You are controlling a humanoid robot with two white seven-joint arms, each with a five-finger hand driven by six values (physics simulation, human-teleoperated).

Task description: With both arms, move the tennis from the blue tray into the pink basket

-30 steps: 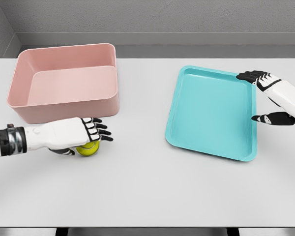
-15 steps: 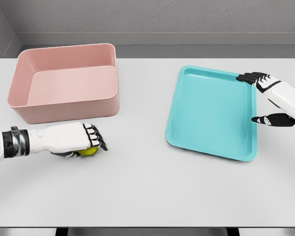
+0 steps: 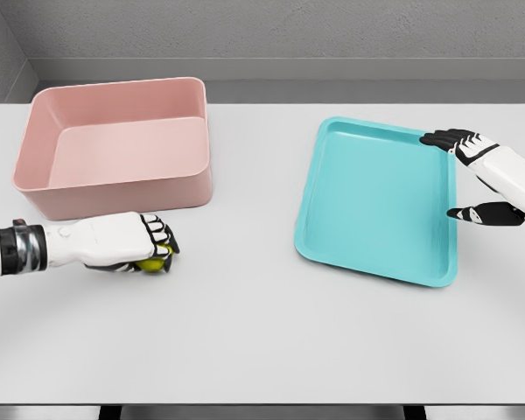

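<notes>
A yellow-green tennis ball (image 3: 151,263) lies on the white table just in front of the pink basket (image 3: 114,144). My left hand (image 3: 149,248) covers the ball, its fingers curled down around it. Only a sliver of the ball shows under the fingers. The blue tray (image 3: 381,199) sits at the right with nothing in it. My right hand (image 3: 464,175) rests at the tray's right edge, fingers spread and holding nothing.
The pink basket's front wall (image 3: 122,197) stands directly behind my left hand. Bare table (image 3: 262,332) stretches across the front and between basket and tray.
My left hand's fingers have curled from spread to closed over the ball, and the hand has drawn slightly left. The right hand has stayed put.
</notes>
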